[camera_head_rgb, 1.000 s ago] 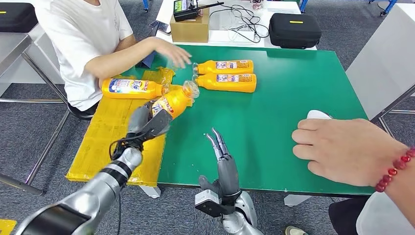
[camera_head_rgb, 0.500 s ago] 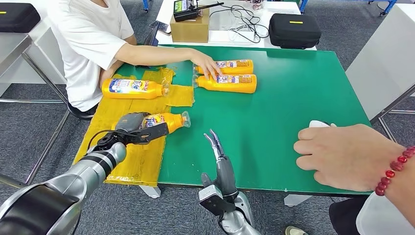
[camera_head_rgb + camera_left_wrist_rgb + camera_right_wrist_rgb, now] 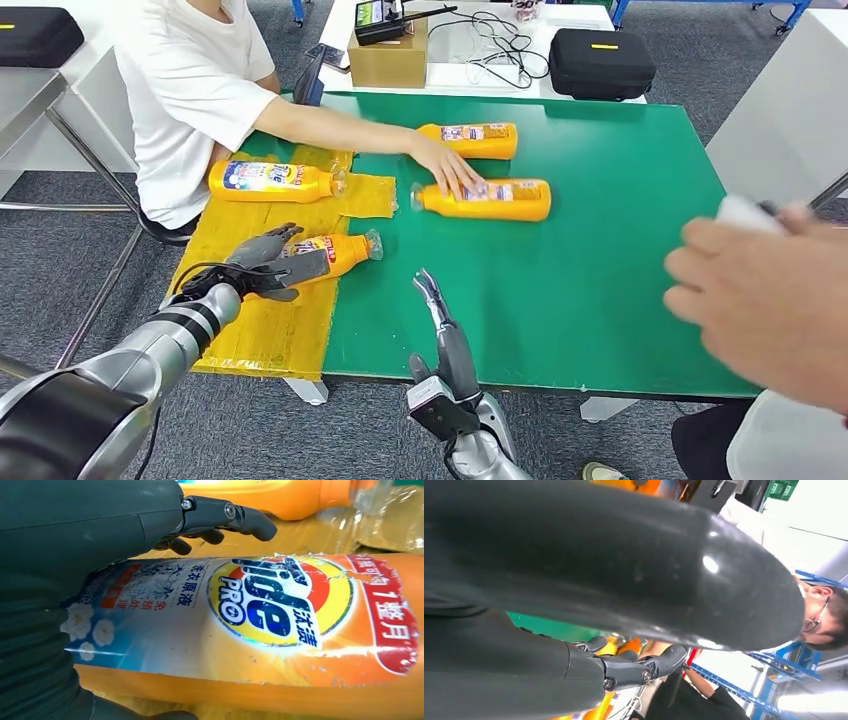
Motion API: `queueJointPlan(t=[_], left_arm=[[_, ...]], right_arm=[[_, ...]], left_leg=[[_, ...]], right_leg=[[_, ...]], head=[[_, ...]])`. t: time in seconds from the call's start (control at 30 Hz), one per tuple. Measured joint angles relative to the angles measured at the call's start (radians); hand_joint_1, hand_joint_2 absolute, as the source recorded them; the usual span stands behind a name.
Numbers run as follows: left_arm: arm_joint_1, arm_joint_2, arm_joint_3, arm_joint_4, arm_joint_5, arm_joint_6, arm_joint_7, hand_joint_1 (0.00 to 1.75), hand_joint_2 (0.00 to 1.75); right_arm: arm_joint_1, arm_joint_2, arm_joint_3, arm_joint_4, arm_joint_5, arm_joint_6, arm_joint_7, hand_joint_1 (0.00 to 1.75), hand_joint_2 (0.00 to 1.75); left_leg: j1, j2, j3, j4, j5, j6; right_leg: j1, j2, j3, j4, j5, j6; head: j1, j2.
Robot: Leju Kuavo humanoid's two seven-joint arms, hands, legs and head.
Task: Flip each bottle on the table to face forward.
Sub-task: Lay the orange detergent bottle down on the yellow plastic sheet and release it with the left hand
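- The robot's left hand [image 3: 268, 264] lay around the near orange bottle [image 3: 335, 250], at its bottom end. I judged it was letting go of the bottle after laying it down.
- In the left wrist view, the bottle's big front label [image 3: 270, 611] faced up at the camera. So this bottle looked like it was showing its front side.
- In that same view, dark fingers [image 3: 235, 517] reached over the far side of the bottle. The thick grey part of the hand sat against the near side. It looked like an open hand letting go, with the bottle lying between them, not a tight squeeze.
- The bottle lay on its side on the yellow sheet [image 3: 255, 330], with its cap pointing toward the green table [image 3: 600, 270]. The yellow sheet was probably there as the spot for bottles to lie on.
- Another orange bottle [image 3: 270, 180] lay on the yellow sheet farther away, well apart from the left hand.
- A person in a white shirt reached across the table. That person's hand [image 3: 447, 168] rested on a third bottle [image 3: 490, 199]. A fourth bottle [image 3: 475, 139] lay just behind it. I guessed the person was putting out bottles for the robot.
- The robot's right hand [image 3: 440, 315] stood near the table's front edge, fingers straight and pointing up. It held nothing and was well apart from every bottle.
- A blurry hand of another person [image 3: 770, 310] was at the right side.
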Motion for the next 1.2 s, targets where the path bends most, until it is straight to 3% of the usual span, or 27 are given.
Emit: queueJointPlan(t=[0.2, 0.33, 0.43, 0.53, 0.67, 0.83, 1.07, 1.2], left_arm=[[0.036, 0.023, 0.065, -0.043, 0.13, -0.002, -0.218, 0.0, 1.75], [0.085, 0.028, 0.127, -0.121, 0.234, -0.017, -0.334, 0.0, 1.75], [0.125, 0.028, 0.18, -0.231, 0.325, -0.042, -0.356, 0.0, 1.75], [0.177, 0.023, 0.223, -0.388, 0.396, -0.063, -0.329, 0.0, 1.75], [0.271, 0.006, 0.245, -0.632, 0.436, -0.042, -0.299, 0.0, 1.75], [0.394, -0.02, 0.253, -0.868, 0.449, 0.034, -0.318, 0.0, 1.75], [0.406, -0.021, 0.254, -0.889, 0.449, 0.037, -0.319, 0.0, 1.75], [0.492, -0.034, 0.26, -1.028, 0.478, 0.02, -0.335, 0.0, 1.75]], right_arm=[[0.0, -0.005, 0.018, 0.004, -0.004, -0.027, 0.0, 0.0, 0.0], [-0.005, -0.017, 0.041, 0.008, 0.063, -0.13, 0.0, 0.0, 0.0], [-0.015, -0.03, 0.053, 0.016, 0.151, -0.217, 0.0, 0.0, 0.0], [-0.015, -0.041, 0.024, 0.018, 0.293, -0.239, 0.001, 0.0, 0.0], [-0.016, -0.053, -0.04, 0.018, 0.487, -0.239, 0.075, 0.0, 1.75], [-0.03, -0.088, -0.071, 0.044, 0.726, -0.219, 0.336, 0.0, 1.75], [-0.031, -0.092, -0.073, 0.048, 0.737, -0.217, 0.349, 0.0, 1.75], [-0.041, -0.115, -0.099, 0.065, 0.778, -0.21, 0.413, 0.0, 1.75]], left_leg=[[0.0, 0.0, 0.0, 0.0, 0.0, 0.0], [0.0, 0.0, -0.001, 0.0, 0.0, 0.0], [0.0, 0.0, -0.001, 0.0, 0.0, 0.0], [0.0, 0.0, -0.001, 0.0, 0.0, 0.0], [-0.001, 0.0, -0.002, 0.0, 0.0, 0.0], [-0.001, 0.0, -0.002, 0.0, 0.0, 0.0], [-0.001, 0.0, -0.002, 0.0, 0.0, 0.0], [-0.001, 0.0, -0.002, 0.0, 0.0, 0.0]], right_leg=[[0.0, 0.0, 0.0, 0.0, 0.0, 0.0], [0.0, 0.0, -0.001, 0.0, 0.0, 0.0], [0.0, 0.0, -0.002, 0.0, 0.0, 0.0], [0.0, 0.0, -0.002, 0.0, 0.0, 0.0], [0.0, 0.0, -0.002, -0.001, 0.0, 0.0], [-0.001, 0.0, -0.002, -0.001, 0.0, 0.0], [-0.001, 0.0, -0.003, -0.001, 0.0, 0.0], [0.0, 0.0, -0.003, -0.001, 0.0, 0.0]], head=[[0.0, 0.0], [0.0, 0.0], [0.0, 0.0], [0.0, 0.0], [0.0, 0.0], [0.0, 0.0], [0.0, 0.0], [0.0, 0.0]])
